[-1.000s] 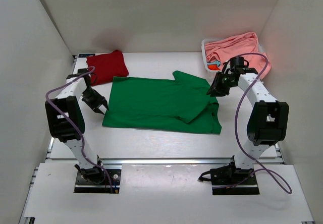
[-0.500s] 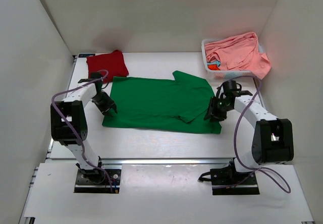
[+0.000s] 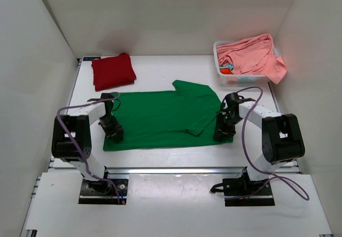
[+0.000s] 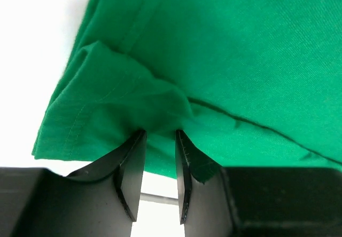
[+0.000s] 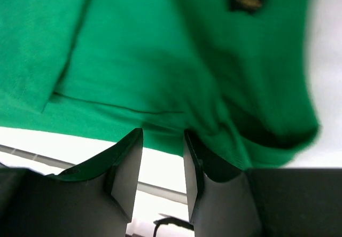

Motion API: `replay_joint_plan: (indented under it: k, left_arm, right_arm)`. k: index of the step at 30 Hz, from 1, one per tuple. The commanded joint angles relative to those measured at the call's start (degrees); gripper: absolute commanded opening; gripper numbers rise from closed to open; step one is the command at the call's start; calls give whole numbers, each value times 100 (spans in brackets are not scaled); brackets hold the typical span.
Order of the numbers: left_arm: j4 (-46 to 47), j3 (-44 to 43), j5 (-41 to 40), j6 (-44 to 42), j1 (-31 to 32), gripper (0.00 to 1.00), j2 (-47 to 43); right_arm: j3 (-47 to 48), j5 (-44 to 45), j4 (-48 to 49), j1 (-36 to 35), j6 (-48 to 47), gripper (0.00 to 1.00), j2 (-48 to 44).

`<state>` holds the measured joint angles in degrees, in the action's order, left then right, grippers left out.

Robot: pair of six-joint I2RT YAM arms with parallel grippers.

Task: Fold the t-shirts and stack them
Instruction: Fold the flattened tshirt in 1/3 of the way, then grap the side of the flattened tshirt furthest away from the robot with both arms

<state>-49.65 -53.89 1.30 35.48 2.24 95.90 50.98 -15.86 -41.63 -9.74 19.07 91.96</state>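
At the front edge my left gripper and right gripper press on and drag the spread green shirt; red shirt folded, pink shirt in basket.

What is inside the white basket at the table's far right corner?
A salmon pink t-shirt is heaped in the basket and spills over its right rim. A small blue-and-orange patch peeks out beneath it. Anything deeper is covered by the shirt.
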Motion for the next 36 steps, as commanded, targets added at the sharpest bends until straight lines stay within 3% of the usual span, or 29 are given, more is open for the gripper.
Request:
replay_joint_plan:
  k: [1,8,15,19,24,27,36]
  left_arm:
    - [-247,721,-614,-235,-40,40,-307]
    - [-378,1126,-254,-156,-48,43,-1011]
    - [-704,-804,344,107,-207,51,-1012]
    - [-328,-1685,310,336,-601,48,-696]
    - [314,-2063,-332,407,-980,39,120]
    - [902,-2179,-455,468,-1085,49,482]
    - [1045,-3162,-596,486,-1200,54,1589]
  right_arm:
    - [-167,224,-495,60,-96,34,-292]
    - [-344,180,-1312,25,-149,34,-820]
    - [1289,57,-1735,33,-176,33,-979]
    - [2081,-198,-552,50,-123,34,-532]
    - [3170,143,408,-19,-140,33,488]
    - [3610,179,743,-72,-193,33,971]
    - [4886,109,639,-28,-220,33,2185]
